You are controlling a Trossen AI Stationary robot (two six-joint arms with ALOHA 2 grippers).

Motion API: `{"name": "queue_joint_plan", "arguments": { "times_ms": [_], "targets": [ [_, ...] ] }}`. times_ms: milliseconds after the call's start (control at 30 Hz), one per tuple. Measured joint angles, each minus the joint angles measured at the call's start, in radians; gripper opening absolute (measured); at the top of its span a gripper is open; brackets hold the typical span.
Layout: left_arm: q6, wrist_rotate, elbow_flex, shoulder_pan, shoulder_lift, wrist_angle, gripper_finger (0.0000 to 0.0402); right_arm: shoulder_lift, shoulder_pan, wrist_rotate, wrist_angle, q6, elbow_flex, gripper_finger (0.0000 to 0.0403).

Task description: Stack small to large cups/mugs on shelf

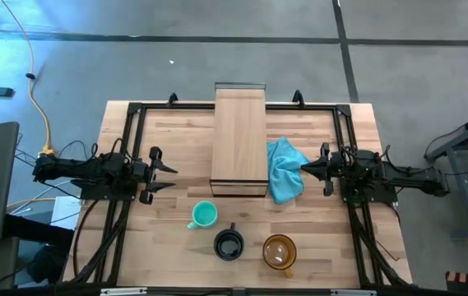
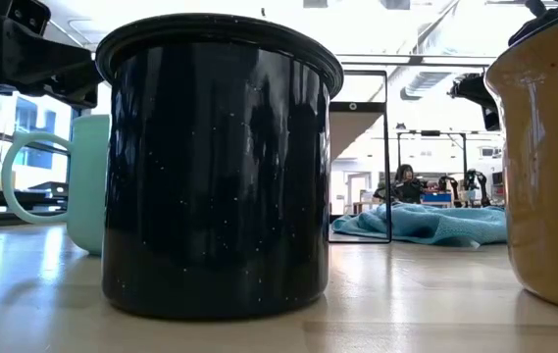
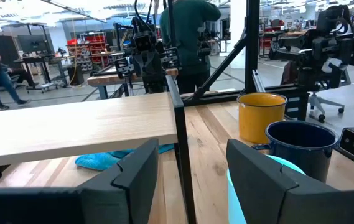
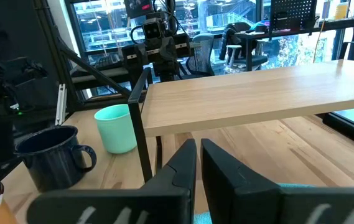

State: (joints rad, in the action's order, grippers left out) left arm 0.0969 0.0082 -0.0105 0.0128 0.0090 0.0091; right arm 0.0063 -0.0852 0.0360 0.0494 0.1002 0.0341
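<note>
Three mugs stand upright on their bases near the table's front edge: a teal mug (image 1: 204,215), a black mug (image 1: 228,243) and an amber mug (image 1: 280,252). The light-wood shelf (image 1: 239,140) lies at the table's middle, running toward the far edge. My left gripper (image 1: 172,178) hovers open at the table's left, level, pointing at the shelf's near end. My right gripper (image 1: 303,168) hovers shut at the right, level, its tips by the blue cloth (image 1: 285,168). Neither holds anything.
The blue cloth lies crumpled against the shelf's right side. A dark metal frame (image 1: 135,111) rims the table. In the low view the black mug (image 2: 215,167) fills the foreground. People and workbenches show in the room beyond the table.
</note>
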Motion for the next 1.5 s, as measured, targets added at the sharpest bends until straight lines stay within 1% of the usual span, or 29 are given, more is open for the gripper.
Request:
{"name": "queue_joint_plan", "arguments": {
  "times_ms": [700,767,833,900,967,1033,1100,1167,1233,1300,1400,1433,1500],
  "targets": [
    [-0.007,0.005,0.000,0.000,0.000,0.001,0.0179,0.000,0.000,0.000,0.000,0.000,0.000,0.0016],
    [-0.080,0.035,0.000,0.000,0.000,0.003,0.0179,0.000,0.000,0.000,0.000,0.000,0.000,0.0016],
    [-0.254,0.080,0.000,0.000,0.000,0.023,0.0179,0.000,0.000,0.000,0.000,0.000,0.000,0.0016],
    [-0.450,0.092,0.000,-0.001,0.000,0.064,0.0179,0.000,0.000,0.000,0.000,0.000,0.000,0.0016],
    [-0.584,0.070,0.000,-0.001,0.000,0.099,0.0179,0.000,0.000,-0.001,-0.003,-0.016,0.000,0.0016],
    [-0.642,0.038,0.000,-0.001,0.000,0.140,0.0179,0.000,0.000,-0.002,-0.011,-0.040,0.000,0.0016],
    [-0.693,0.007,0.000,-0.001,0.000,0.192,0.0179,0.000,0.000,-0.002,-0.021,-0.024,0.000,0.0016],
    [-0.734,-0.009,0.000,-0.001,0.000,0.229,0.0179,0.000,0.000,-0.003,-0.022,0.042,0.000,0.0016],
    [-0.758,-0.009,0.000,-0.001,0.000,0.252,0.0179,0.000,0.000,-0.006,-0.031,0.150,0.000,0.0016],
    [-0.760,-0.002,0.000,-0.001,0.000,0.274,0.0179,0.000,0.000,-0.006,-0.056,0.301,0.000,0.0016],
    [-0.757,0.010,0.000,0.000,0.000,0.280,0.0179,0.000,0.000,-0.002,-0.089,0.609,0.000,0.0016],
    [-0.762,0.001,0.000,0.000,0.000,0.280,0.0179,0.000,0.000,-0.002,-0.092,0.701,0.000,0.0016],
    [-0.779,-0.038,0.000,0.000,0.000,0.280,0.0179,0.000,0.000,-0.001,-0.091,0.829,0.000,0.0016]
  ]
}}
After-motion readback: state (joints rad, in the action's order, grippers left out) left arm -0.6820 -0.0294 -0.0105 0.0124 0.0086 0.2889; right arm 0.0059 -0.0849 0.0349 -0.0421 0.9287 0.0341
